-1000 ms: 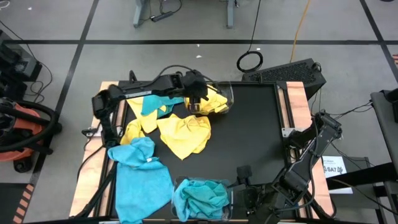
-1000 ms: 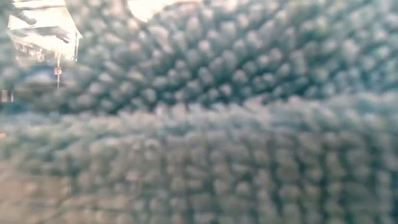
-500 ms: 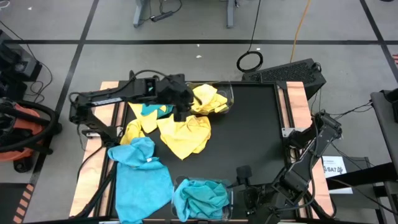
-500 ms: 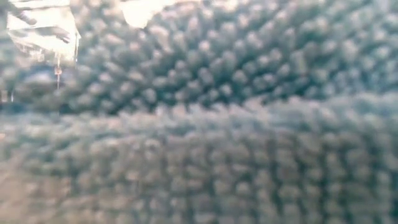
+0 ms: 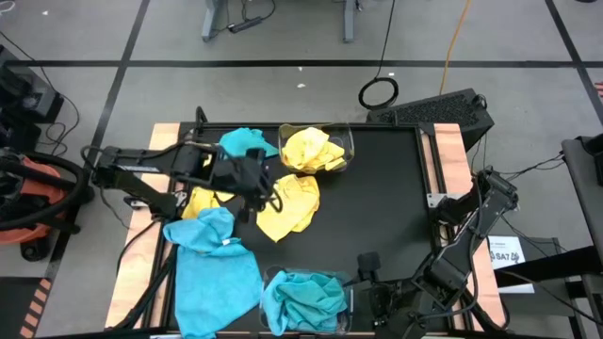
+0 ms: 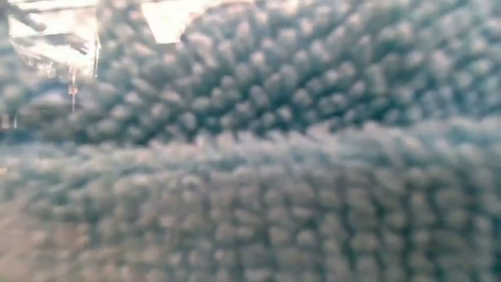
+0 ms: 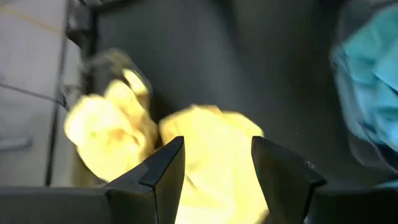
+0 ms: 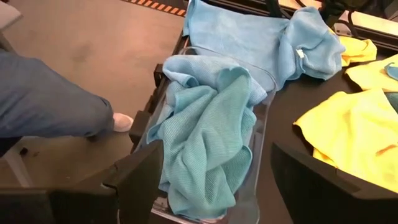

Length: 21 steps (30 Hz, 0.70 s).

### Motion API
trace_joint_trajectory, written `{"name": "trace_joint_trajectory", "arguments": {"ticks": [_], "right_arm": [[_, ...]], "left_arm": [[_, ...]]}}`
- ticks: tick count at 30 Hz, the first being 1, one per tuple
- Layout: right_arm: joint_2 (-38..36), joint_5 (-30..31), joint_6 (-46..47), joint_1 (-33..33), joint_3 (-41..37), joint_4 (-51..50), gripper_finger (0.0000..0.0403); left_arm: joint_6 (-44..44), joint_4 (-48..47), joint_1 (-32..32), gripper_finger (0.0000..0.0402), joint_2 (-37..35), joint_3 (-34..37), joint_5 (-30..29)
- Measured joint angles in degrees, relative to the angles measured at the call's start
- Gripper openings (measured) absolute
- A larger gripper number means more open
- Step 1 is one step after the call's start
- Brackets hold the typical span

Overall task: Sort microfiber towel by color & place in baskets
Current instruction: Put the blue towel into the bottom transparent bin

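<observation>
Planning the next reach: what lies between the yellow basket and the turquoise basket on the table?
In the high view, between the yellow basket and the turquoise basket lies one loose yellow towel and bare black tabletop.

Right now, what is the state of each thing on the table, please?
Far basket: holds yellow towels.
Near basket: holds turquoise towels.
Loose yellow towel: crumpled on the mat.
Loose turquoise towel: spread at the table's edge.
Left pincer: open, empty, above the yellow towel.
Right pincer: open, empty, waiting.
</observation>
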<state>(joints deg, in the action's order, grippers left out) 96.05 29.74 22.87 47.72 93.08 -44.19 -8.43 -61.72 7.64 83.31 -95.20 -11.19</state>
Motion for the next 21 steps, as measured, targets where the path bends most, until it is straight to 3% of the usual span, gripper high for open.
{"name": "trace_joint_trajectory", "arguments": {"ticks": [12,17,21], "right_arm": [[0.0,0.09,-0.71,-0.01,-0.01,-0.15,0.0286],[0.0,0.36,-18.12,-0.95,-0.02,0.08,0.0286],[0.3,-0.04,-19.02,-1.66,0.0,4.21,0.0286]], "left_arm": [[9.72,-5.73,12.57,0.0192,0.02,0.0,-5.68],[14.13,-8.15,17.11,0.0192,0.02,0.02,-5.84],[19.82,-11.07,21.56,0.0192,0.02,0.01,-8.49]]}}
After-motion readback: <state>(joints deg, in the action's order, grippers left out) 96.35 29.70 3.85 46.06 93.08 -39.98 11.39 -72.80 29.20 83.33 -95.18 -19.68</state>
